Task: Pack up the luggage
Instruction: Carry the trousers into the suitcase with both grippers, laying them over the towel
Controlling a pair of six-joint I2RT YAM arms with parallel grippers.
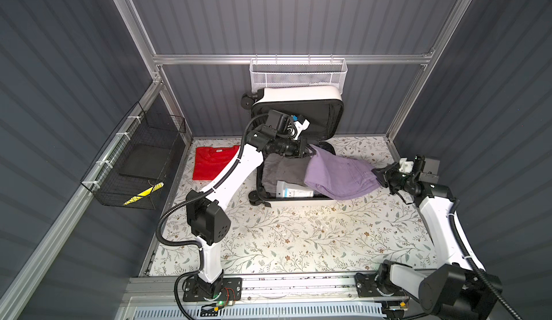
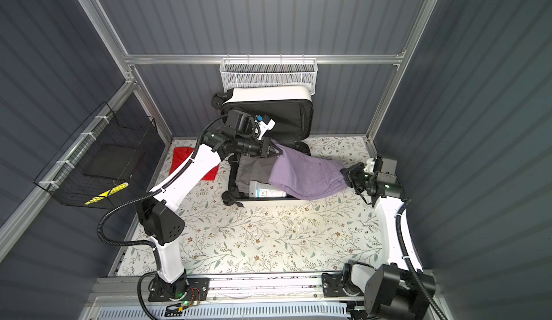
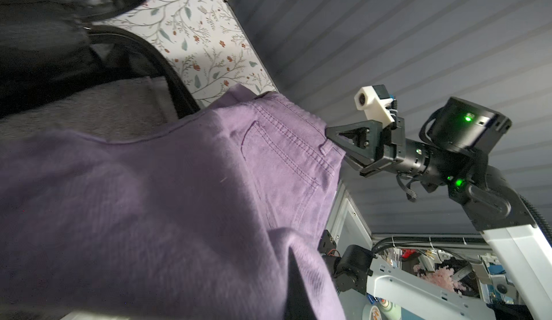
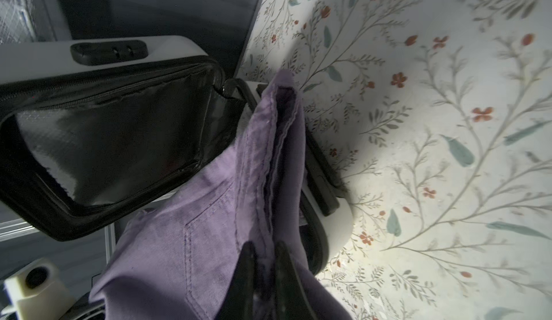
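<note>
The luggage (image 1: pixel 298 203) (image 2: pixel 265 94) lies open at the back of the table, its black-lined lid (image 4: pixel 113 136) leaning on the rear wall. A grey garment (image 1: pixel 283 169) (image 3: pixel 98 109) and a white packet (image 1: pixel 294 190) lie in its base. Purple trousers (image 1: pixel 337 175) (image 2: pixel 304 175) (image 3: pixel 179 199) hang stretched over the luggage's right rim. My left gripper (image 1: pixel 312 151) (image 2: pixel 276 151) is shut on their far end; in the left wrist view cloth covers its jaws. My right gripper (image 1: pixel 377 174) (image 4: pixel 264 252) is shut on the waistband, right of the luggage.
A folded red T-shirt (image 1: pixel 212 163) lies left of the luggage, partly under my left arm. A white mesh basket (image 1: pixel 298 75) hangs on the back wall above the lid. A black wire basket (image 1: pixel 134 166) hangs on the left wall. A floral cloth (image 1: pixel 298 238) covers the table.
</note>
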